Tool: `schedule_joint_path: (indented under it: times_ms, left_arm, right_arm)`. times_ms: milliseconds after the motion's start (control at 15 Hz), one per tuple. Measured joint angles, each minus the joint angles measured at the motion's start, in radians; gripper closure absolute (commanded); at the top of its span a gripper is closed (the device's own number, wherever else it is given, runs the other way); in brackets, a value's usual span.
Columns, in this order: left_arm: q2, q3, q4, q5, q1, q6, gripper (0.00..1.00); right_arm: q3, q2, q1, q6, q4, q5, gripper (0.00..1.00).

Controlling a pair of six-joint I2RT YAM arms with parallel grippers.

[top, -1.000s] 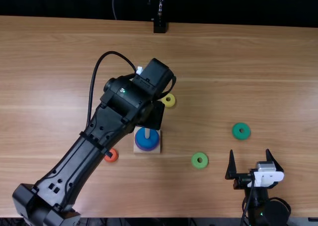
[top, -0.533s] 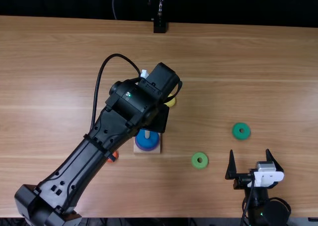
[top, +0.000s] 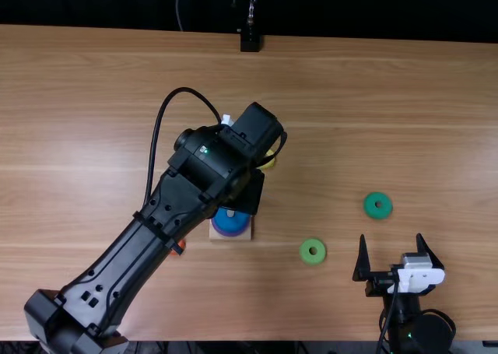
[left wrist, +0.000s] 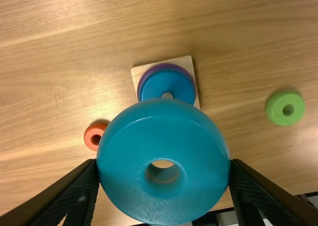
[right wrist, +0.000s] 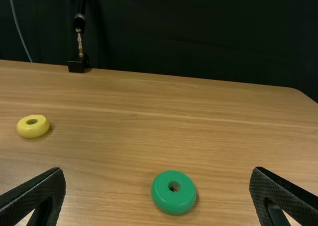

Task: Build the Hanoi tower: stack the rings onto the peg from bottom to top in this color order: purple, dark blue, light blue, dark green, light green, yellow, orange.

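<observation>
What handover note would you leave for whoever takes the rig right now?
Left end effector: shut on the light blue ring, not yet on the peg.
Right end effector: open, holding nothing.
Done: purple ring at the bottom, dark blue ring on it.
Loose on the table, in the top view: dark green ring and light green ring right of the base, yellow ring beyond it, orange ring left of it.
Left: light blue, which looks like the next placement, then dark green, light green, yellow, orange.
</observation>
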Motion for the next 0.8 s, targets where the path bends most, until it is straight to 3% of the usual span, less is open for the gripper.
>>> schedule_joint_path:
  times_ms: [800]
  left_arm:
    - [0.0, 0.0, 0.01, 0.0, -0.006, 0.0, 1.0]
  right_arm:
    - [0.0, 0.0, 0.0, 0.0, 0.0, 0.0, 0.0]
